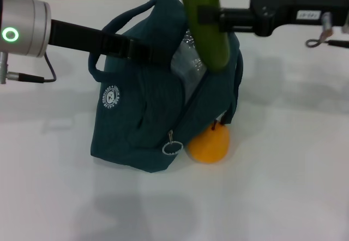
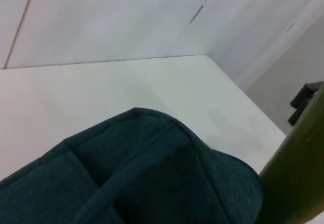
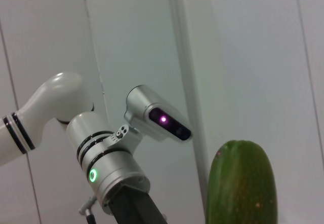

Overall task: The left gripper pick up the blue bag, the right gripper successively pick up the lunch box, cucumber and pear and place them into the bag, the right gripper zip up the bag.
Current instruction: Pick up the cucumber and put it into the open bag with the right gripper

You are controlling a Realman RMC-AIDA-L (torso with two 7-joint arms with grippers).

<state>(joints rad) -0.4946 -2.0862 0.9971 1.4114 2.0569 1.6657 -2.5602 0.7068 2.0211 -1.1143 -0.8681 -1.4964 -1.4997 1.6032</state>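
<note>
The blue bag (image 1: 136,115) stands on the white table with its top open, and my left gripper (image 1: 148,52) is shut on its upper edge by a handle. Through the opening I see the clear lunch box (image 1: 188,61) against the foil lining. My right gripper (image 1: 210,16) is shut on the cucumber (image 1: 204,23), which hangs upright with its lower end over the bag's opening. On the table, the pear (image 1: 210,145) rests against the bag's front right corner. The left wrist view shows bag fabric (image 2: 152,173) and the cucumber (image 2: 298,173). The cucumber's end (image 3: 243,183) shows in the right wrist view.
The zipper's metal ring pull (image 1: 172,148) hangs at the bag's front corner near the pear. A cable (image 1: 322,40) hangs from the right arm at the back right. The left arm's silver segment (image 3: 111,168) and the left wrist camera (image 3: 157,115) appear in the right wrist view.
</note>
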